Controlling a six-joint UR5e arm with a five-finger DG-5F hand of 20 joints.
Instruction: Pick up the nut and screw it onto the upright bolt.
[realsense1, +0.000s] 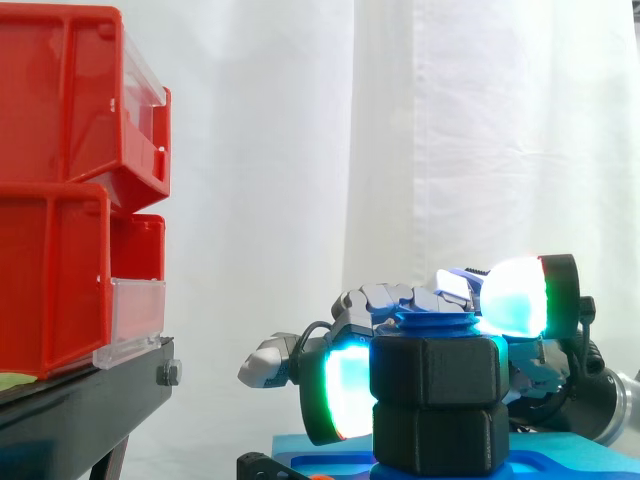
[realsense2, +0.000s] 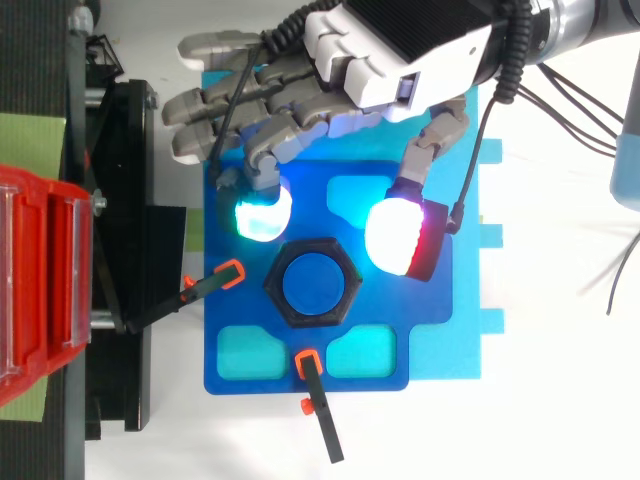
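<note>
1. Top view: the hand hangs released, its loosely bent fingers spread, with the glowing pads just beside the nut and not gripping it
2. The black nut sits around the upright blue bolt
3. Both stand on a blue plate; red bins stand well apart

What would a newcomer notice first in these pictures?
The glowing pads of the hand, one cyan, one white and red, hang beside the black nut. That nut sits around the blue bolt at the middle of a blue plate. Red bins stand at the left in the side view.
</note>
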